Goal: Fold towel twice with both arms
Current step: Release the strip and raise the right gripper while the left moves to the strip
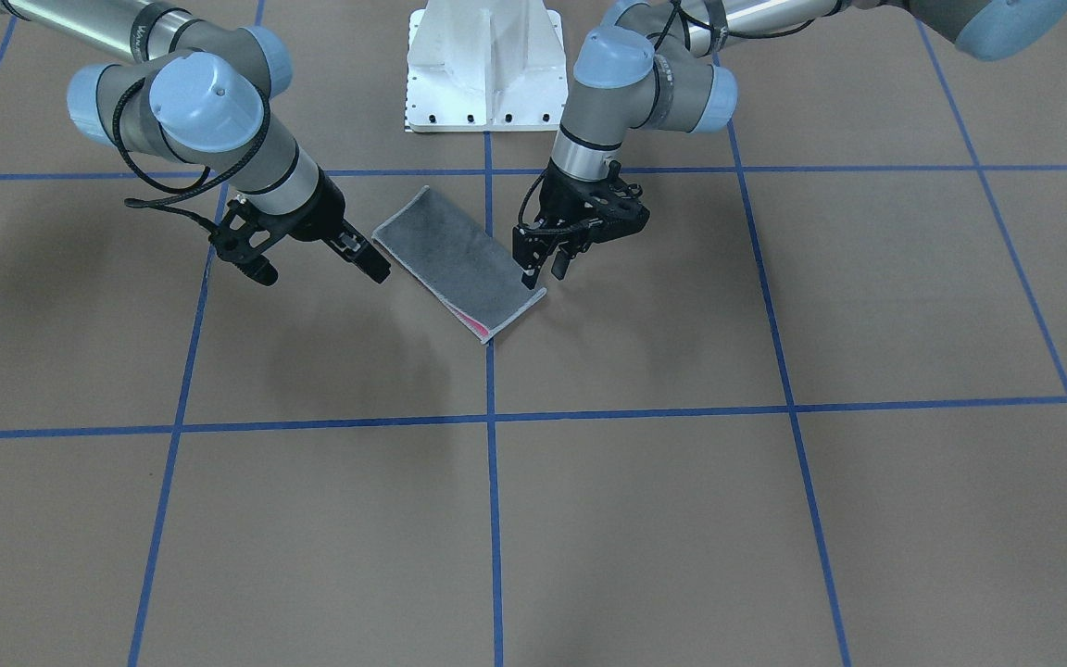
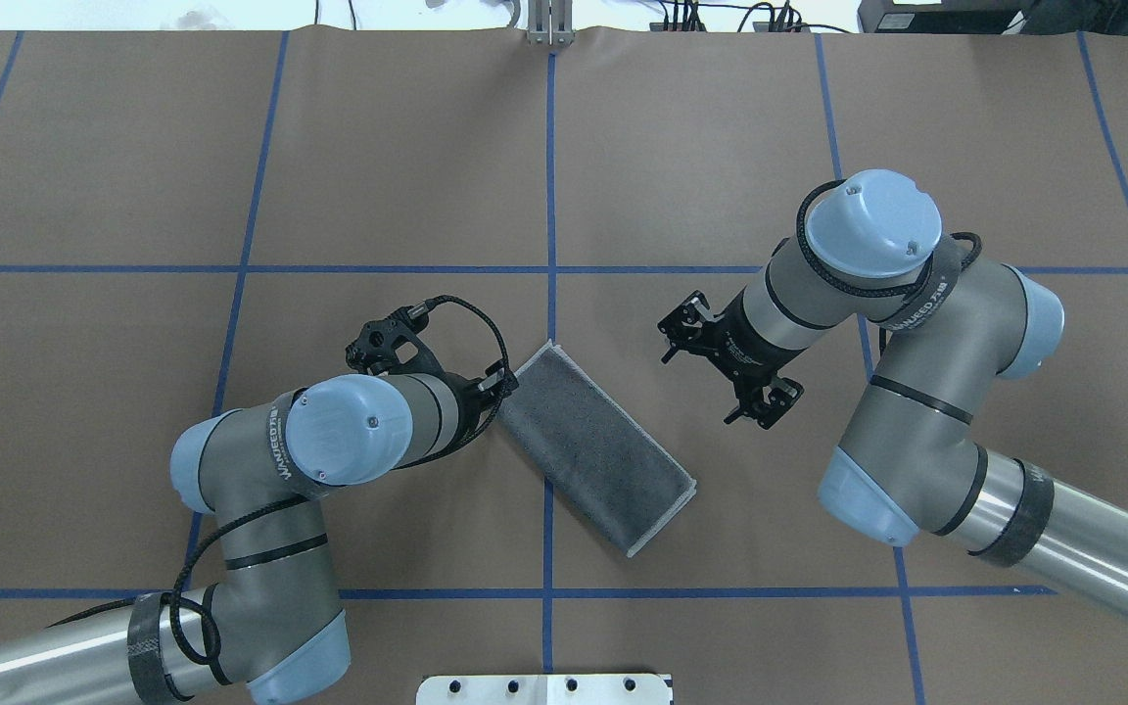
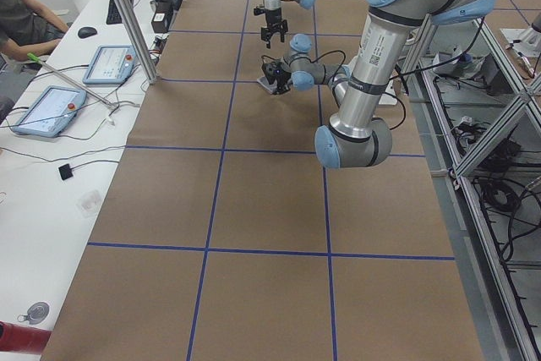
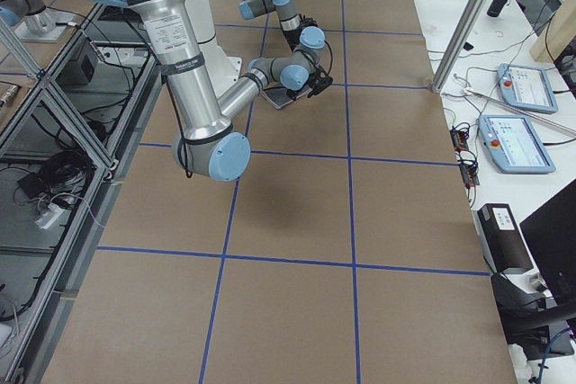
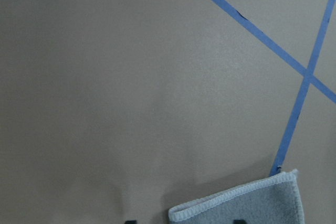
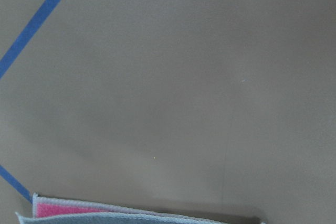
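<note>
Looking front-on, you've got the folded towel (image 1: 464, 264), grey up, slanting away from the white pedestal (image 1: 484, 74). The left gripper (image 1: 542, 278), jaws parted, is at its far corner. The right gripper (image 1: 376, 269) is at the pedestal end, spread wide. Overhead, same diagonal. Wrist views show its edge just below.

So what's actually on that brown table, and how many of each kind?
robot arms: 2, the left arm and the right arm
towel: 1
white pedestal base: 1
total: 4
</note>
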`<state>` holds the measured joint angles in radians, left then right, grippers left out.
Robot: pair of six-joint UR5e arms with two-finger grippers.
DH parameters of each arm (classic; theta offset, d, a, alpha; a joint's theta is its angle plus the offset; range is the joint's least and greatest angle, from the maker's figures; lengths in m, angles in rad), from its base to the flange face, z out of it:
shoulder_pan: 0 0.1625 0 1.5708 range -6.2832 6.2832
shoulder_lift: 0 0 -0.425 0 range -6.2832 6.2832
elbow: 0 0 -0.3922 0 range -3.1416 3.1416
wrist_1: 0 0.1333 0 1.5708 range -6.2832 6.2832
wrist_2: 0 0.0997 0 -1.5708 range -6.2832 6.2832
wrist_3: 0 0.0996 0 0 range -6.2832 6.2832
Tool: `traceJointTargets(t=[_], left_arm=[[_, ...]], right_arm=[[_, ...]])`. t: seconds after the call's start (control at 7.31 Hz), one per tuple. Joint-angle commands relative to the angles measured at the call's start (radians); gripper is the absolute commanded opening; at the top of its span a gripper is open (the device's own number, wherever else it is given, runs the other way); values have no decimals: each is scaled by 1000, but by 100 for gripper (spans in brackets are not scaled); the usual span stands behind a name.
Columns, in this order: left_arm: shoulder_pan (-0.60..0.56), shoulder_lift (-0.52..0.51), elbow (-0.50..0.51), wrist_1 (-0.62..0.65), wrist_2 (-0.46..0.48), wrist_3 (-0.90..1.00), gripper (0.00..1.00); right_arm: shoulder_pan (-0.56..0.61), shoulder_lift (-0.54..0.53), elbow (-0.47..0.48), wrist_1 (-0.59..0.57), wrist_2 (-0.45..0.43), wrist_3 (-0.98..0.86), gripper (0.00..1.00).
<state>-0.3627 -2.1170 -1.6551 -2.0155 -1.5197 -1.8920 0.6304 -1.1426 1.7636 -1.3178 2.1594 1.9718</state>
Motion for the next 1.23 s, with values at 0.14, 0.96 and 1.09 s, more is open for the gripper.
traceJointTargets(t=[0.14, 0.96, 1.09], left_arm=[[5, -4, 18, -2, 1, 2, 55], [2, -17, 35, -6, 1, 4, 46], [2, -20, 43, -6, 1, 22, 46]], right_arm=[[0, -2, -6, 0, -1, -2, 100], [2, -6, -6, 0, -1, -1, 100], [2, -6, -6, 0, -1, -1, 100]])
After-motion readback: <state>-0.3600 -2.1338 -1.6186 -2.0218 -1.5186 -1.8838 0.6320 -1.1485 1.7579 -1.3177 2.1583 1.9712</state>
